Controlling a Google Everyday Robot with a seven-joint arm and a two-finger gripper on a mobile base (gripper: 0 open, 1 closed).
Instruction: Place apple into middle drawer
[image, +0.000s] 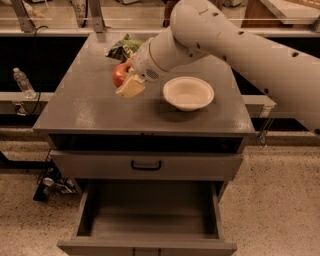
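Note:
The red apple (120, 75) with yellowish patches is held in my gripper (126, 83), lifted a little above the left-middle of the grey cabinet top (85, 107). The gripper is shut on the apple, with a cream-coloured finger (131, 88) under its right side. The arm reaches in from the upper right. The middle drawer (150, 215) is pulled open at the bottom of the view, below and in front of the apple. Its grey tray interior holds nothing.
A white bowl (188, 93) sits on the top just right of the gripper. A green snack bag (124, 48) lies behind the apple. A shut drawer front with a black handle (146, 165) is above the open drawer. A water bottle (23, 82) stands at far left.

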